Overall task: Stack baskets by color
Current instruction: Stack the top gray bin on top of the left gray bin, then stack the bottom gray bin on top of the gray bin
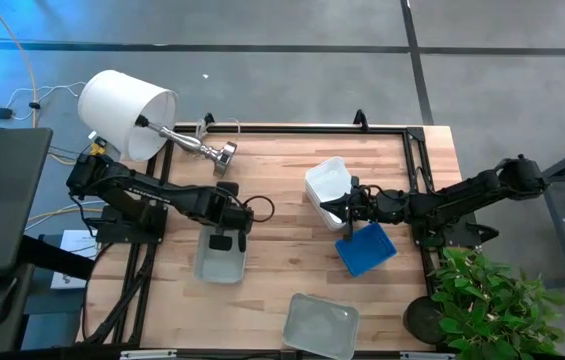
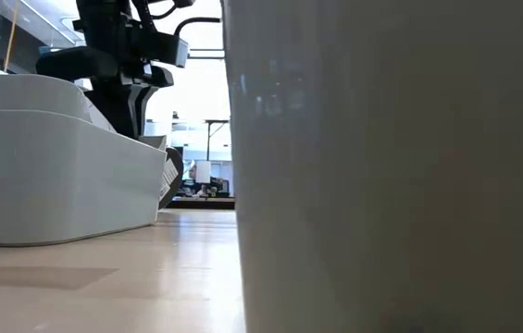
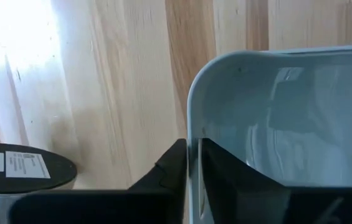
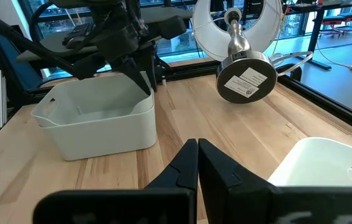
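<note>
L wrist: end effector [image 3: 193, 168] pinches grey basket [image 3: 288, 124] rim.

Lamp [image 1: 137, 118] at table's [image 1: 292, 180] far left corner, baskets [image 1: 220, 256] spread mid-table to near edge

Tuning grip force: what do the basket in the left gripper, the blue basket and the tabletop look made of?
Pale grey basket: looks like moulded plastic, smooth and slightly glossy, with a thin rim, rounded corner and soft reflections in the left wrist view; the left gripper pinches its rim.
Blue basket: probably the same plastic, uniform saturated colour.
Tabletop: light wood planks with visible grain and seams, a satin finish.
</note>
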### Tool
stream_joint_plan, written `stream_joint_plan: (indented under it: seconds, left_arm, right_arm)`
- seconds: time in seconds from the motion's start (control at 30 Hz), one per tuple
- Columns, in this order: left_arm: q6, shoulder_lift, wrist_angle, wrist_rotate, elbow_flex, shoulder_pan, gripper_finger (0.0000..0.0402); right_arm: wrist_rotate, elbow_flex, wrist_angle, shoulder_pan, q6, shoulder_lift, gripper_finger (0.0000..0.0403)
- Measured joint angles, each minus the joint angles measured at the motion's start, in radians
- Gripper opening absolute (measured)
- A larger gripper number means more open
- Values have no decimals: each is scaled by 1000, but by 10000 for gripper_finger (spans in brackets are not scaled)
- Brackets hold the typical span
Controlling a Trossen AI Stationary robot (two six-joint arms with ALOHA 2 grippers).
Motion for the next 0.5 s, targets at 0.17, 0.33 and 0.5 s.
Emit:
stream_joint_plan:
  seconds: [0.17,0.33,0.5]
  left_arm:
    - [19,0,0,-3,0,0,87]
    - [26,0,-3,-6,2,0,141]
    - [25,0,-107,-7,79,0,174]
  right_arm:
    - [0,0,0,0,0,0,0]
    - [0,0,0,0,0,0,0]
    - [0,0,0,0,0,0,0]
